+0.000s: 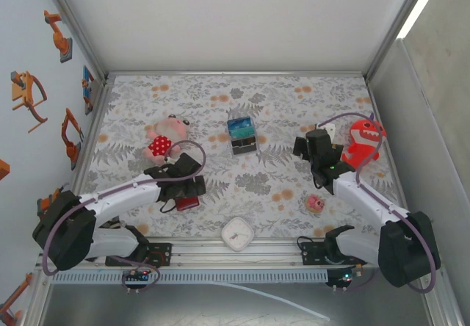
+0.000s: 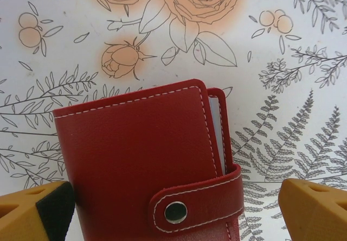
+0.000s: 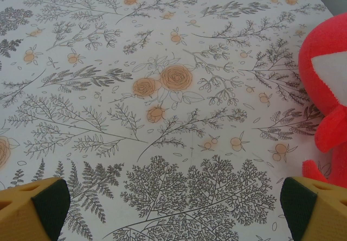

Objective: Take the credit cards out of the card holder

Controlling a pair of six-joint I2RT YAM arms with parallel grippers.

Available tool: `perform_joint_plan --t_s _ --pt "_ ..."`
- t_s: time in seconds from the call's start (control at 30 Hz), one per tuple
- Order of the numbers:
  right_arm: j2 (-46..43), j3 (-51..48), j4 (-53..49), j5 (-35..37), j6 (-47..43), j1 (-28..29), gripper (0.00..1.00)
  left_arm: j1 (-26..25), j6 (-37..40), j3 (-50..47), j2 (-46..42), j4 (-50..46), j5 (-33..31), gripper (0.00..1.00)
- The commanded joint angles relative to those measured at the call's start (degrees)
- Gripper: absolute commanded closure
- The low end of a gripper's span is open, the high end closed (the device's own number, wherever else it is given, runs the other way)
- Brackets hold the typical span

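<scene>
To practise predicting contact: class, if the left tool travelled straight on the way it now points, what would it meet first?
Most likely the card holder, snapped shut on the floral cloth and framed between the open fingers of the left tool. How far off it lies is unclear.

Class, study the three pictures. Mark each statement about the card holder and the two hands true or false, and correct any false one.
1. The card holder is closed, with its snap tab fastened. True.
2. The left hand is shut on the card holder. False: its jaws stand open, one finger on each side of the holder.
3. The right hand is open over the tablecloth, beside a red plush toy. True.
4. The clear box sits between the right hand's fingers. False: it stands mid-table, apart from both hands.
</scene>
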Motion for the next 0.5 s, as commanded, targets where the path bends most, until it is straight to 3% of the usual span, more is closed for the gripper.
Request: perform_joint_plan --t_s 0.0,0.47 --pt "-1.26 0.81 -0.36 1.44 1.22 0.43 0.0 0.33 0.56 1.48 1.62 -1.48 1.65 0.03" --pt "-1.5 -0.57 0.52 0.88 2.19 0.46 0.01 0.37 1.47 2.26 3.83 -6.38 0.81 0.03"
